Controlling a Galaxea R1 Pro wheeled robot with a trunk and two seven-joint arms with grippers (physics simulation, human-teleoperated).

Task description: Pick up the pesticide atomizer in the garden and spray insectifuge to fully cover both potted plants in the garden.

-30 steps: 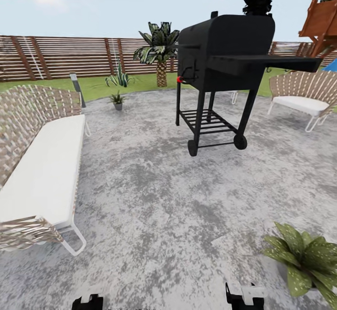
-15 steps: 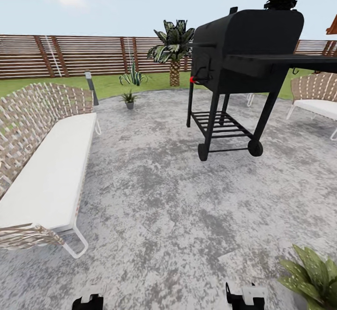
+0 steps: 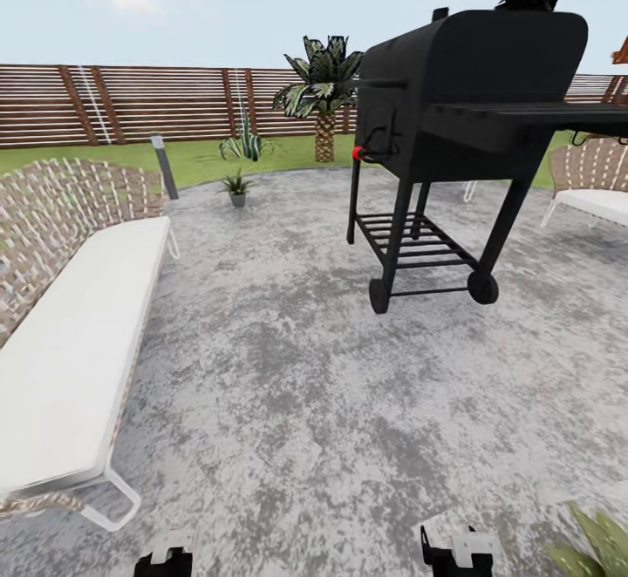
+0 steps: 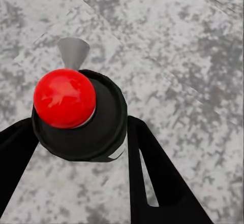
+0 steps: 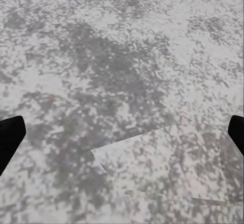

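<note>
Left gripper pinches the atomizer above the patio.
Right gripper is spread wide; a potted plant stands far ahead.

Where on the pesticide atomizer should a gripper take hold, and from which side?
Grip the pesticide atomizer's dark round body, just below the red top, coming from the side with one finger on each flank. The curved body fits between the fingers, and the top and grey nozzle stay free. The left gripper holds it this way.
</note>
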